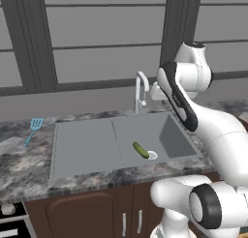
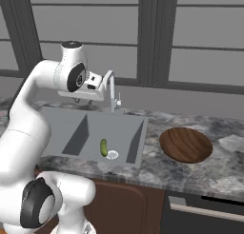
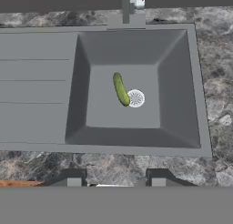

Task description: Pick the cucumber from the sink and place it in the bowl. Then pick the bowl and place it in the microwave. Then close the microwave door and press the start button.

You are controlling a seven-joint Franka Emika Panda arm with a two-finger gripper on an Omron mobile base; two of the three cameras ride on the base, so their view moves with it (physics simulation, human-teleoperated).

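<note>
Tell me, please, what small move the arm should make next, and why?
Probably lower the pincer straight down toward the cucumber. It lies free on the floor of the sink beside the drain, the hand sits high above the basin holding nothing, and the bowl waits on the counter.

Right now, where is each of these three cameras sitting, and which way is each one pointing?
Left base view: behind the arm on its left, looking forward and down at the sink; the white arm rises at lower right.
Right base view: behind the arm on its right, facing the same counter, with the bowl beside the sink; the arm rises at lower left.
Hand view: on the hand, looking straight down into the basin; the gripper tips show at the bottom.
All three share the cucumber lying beside the drain.
</note>
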